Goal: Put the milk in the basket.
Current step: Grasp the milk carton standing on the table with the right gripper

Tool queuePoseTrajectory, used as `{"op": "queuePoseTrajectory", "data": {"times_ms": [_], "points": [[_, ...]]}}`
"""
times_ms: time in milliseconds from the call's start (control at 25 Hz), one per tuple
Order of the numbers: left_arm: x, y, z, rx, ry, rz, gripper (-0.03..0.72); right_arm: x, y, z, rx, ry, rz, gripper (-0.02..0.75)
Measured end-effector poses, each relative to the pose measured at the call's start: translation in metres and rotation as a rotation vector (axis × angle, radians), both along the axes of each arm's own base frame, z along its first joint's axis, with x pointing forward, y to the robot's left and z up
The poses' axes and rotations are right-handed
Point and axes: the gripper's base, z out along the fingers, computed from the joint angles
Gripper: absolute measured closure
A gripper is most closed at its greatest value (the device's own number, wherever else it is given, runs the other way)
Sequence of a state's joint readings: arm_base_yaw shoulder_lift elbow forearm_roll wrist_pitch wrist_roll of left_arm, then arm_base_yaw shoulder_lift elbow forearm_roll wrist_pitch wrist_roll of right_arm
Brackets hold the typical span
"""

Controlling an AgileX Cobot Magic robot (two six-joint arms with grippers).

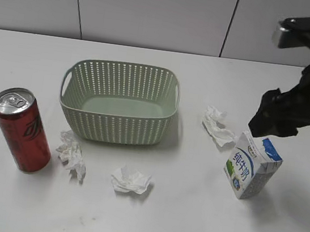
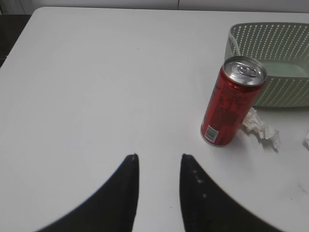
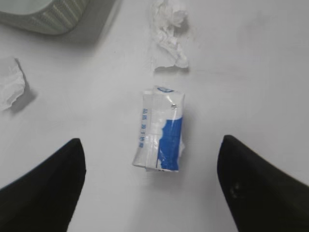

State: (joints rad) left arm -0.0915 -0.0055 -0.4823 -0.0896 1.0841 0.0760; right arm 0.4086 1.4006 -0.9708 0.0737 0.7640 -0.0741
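The milk [image 1: 250, 166], a small white carton with a blue top, stands upright on the white table at the right. In the right wrist view the milk [image 3: 161, 129] is seen from above. My right gripper [image 3: 152, 145] is open wide and hangs above the carton without touching it; in the exterior view it [image 1: 275, 117] shows as a black mass just above the carton. The pale green basket [image 1: 115, 125] stands empty at the table's middle, and shows in the left wrist view [image 2: 280, 92]. My left gripper [image 2: 159, 155] is open and empty over bare table.
A red soda can [image 1: 21, 130] stands at the left, also in the left wrist view [image 2: 231, 101]. Crumpled tissues [image 1: 216, 126] lie left of the basket's front [image 1: 71, 153], in front of it [image 1: 130, 180], and between basket and milk. A grey wall runs behind the table.
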Motion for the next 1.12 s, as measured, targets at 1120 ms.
{"op": "queuePoseTrajectory", "data": {"times_ms": [1120], "points": [[0.000,0.000,0.000,0.000,0.000,0.000,0.454,0.044,0.017,-0.112,-0.141,0.265,-0.027,0.371]]}}
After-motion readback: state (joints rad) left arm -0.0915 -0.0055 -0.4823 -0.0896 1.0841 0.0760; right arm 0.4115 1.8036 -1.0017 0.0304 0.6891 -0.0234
